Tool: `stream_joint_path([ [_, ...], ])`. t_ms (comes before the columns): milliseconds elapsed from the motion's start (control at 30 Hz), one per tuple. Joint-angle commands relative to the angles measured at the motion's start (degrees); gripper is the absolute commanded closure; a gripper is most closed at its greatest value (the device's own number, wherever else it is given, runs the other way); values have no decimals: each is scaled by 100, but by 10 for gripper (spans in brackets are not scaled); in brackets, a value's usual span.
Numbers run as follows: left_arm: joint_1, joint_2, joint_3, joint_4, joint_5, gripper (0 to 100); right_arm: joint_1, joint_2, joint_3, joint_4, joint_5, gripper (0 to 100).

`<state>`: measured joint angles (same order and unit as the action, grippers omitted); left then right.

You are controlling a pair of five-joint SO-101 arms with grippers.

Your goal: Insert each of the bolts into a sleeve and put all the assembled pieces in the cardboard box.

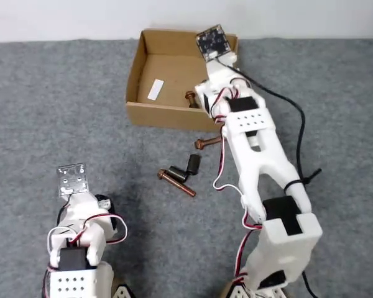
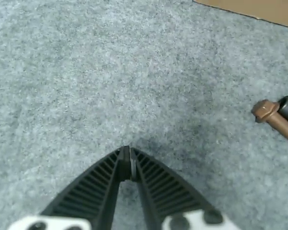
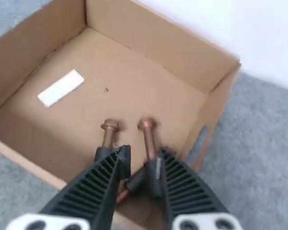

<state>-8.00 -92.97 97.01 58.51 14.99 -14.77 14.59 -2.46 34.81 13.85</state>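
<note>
The cardboard box point(image 1: 154, 115) stands at the back of the grey carpet. My right gripper point(image 3: 145, 153) hangs inside it near the front right corner, nearly shut. Three copper bolts in black sleeves lie on the box floor point(image 3: 134, 81): one point(image 3: 148, 136) runs between my fingers, another just outside one finger. On the carpet in front of the box lie a loose copper bolt point(image 1: 206, 143), a longer bolt point(image 1: 177, 184) and two black sleeves point(image 1: 192, 164) point(image 1: 176, 174). My left gripper point(image 2: 127, 158) is shut and empty, low over the carpet at the near left, the longer bolt point(image 2: 273, 120) off to its side.
A white label point(image 1: 155, 90) lies flat on the box floor. The right arm point(image 1: 255, 149) stretches from the near edge to the box, with its cable trailing on the right. Bare carpet spreads to the left of the box and ahead of the left arm.
</note>
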Motion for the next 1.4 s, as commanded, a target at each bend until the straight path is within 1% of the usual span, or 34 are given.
stream_joint_path([
  [0, -26, -53, -40, -158, 70, 994, -215, -611, -404, 796, 35, 986],
  [133, -26, -53, -40, -158, 70, 994, -514, -1042, -404, 1815, 35, 991],
  [200, -26, -53, -40, -158, 70, 994, -681, -1174, -378, 2308, -97, 991],
  [333, -26, -53, -40, -158, 70, 994, -910, -1182, -396, 3134, -756, 991],
  [500, -26, -53, -40, -158, 70, 994, -1024, -1024, -387, 3670, -1688, 990],
  [567, -26, -53, -40, -158, 70, 994, -1051, -778, -448, 4013, -1943, 988],
  [633, -26, -53, -40, -158, 70, 994, -1077, -470, -633, 4286, -2154, 963],
  [700, -26, -53, -40, -158, 70, 994, -1095, -154, -976, 4514, -2453, 902],
  [800, -26, -53, -40, -158, 70, 994, -1121, 330, -1609, 4769, -2708, 825],
  [1000, -26, -53, -40, -158, 70, 994, -1191, 1244, -2479, 5130, -2804, 823],
  [1233, -26, -53, -40, -158, 70, 994, -1200, 1807, -2532, 5314, -3270, 823],
  [1367, -26, -53, -40, -158, 70, 994, -1226, 1974, -2532, 5332, -3349, 823],
])
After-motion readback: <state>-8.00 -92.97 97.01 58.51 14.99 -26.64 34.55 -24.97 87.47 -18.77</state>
